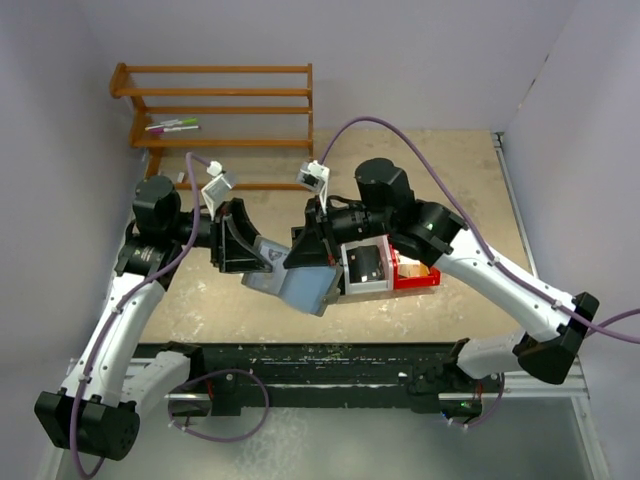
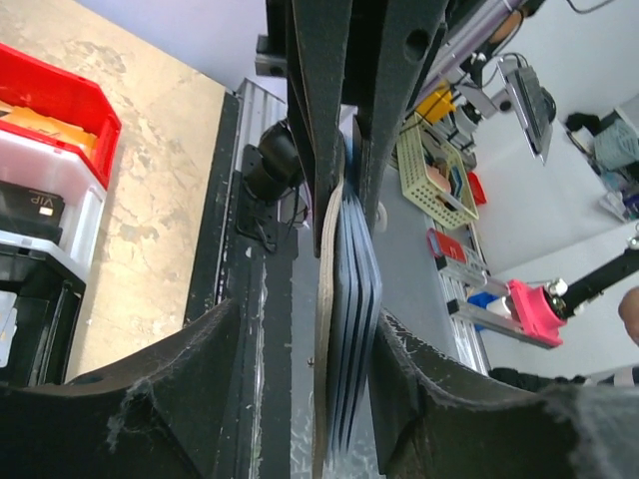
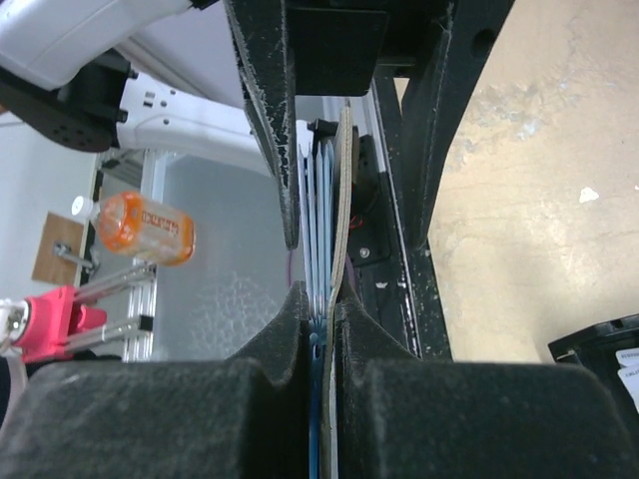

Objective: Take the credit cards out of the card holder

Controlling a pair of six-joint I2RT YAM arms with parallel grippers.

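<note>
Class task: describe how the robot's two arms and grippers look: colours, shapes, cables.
The left arm and right arm have white shells with black joints; a purple cable runs along each. The left gripper and right gripper are black, with wide padded fingers.

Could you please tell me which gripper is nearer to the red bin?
Right. The right gripper, shut on the card holder, is just beyond the white bin from the red bin; the left gripper, open around the holder, lies farther to the left.
</note>
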